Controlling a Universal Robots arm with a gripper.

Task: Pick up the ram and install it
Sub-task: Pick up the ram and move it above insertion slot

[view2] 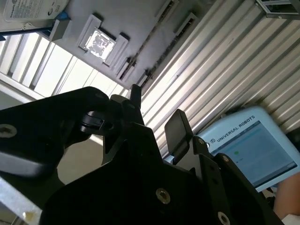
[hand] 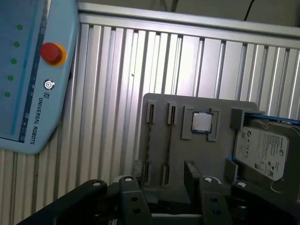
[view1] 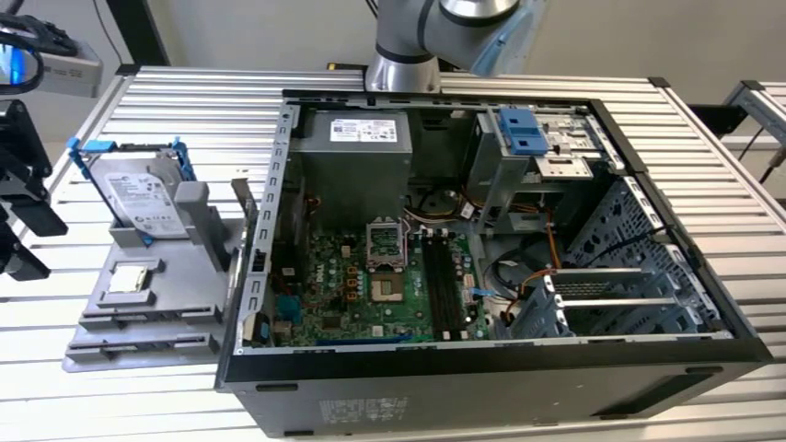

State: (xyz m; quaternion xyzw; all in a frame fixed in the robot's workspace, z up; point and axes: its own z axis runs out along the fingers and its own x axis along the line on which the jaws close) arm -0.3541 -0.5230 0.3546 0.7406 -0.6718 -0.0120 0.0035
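Your gripper [view2: 157, 108] is spread in both wrist views, with nothing between its fingers [view2: 177, 127], and it hangs high over the counter [view1: 184, 120], looking down on the gray tray [hand: 220, 105]. In the exterior view that tray lies at 9 o'clock from the open computer case [view1: 516, 391], and the arm [view1: 424, 37] rises at the case's 12 o'clock. On the tray the hard drive [view1: 138, 198] stands at the 12 o'clock end, the small square chip [view1: 129, 278] sits near the middle, and two long grooves [view1: 142, 318] run across the 6 o'clock end. Where the ram is, I cannot tell you. In the first wrist view each groove shows as a thin dark line, which could be a bare groove or a stick seen edge-on. The long dark slots [view1: 443, 281] on the motherboard [view1: 331, 276], at 3 o'clock from the square socket [view1: 387, 287], are too dark to say whether one is filled. So judge the step with care: the gripper is empty and well apart from the tray, which reads to me as the pick not yet made, though a finished install would look much the same from here. Any pick calls first for finding that stick, then for squaring the fingers across its thin faces, since a narrow board held crooked is likely to bind in a slot.
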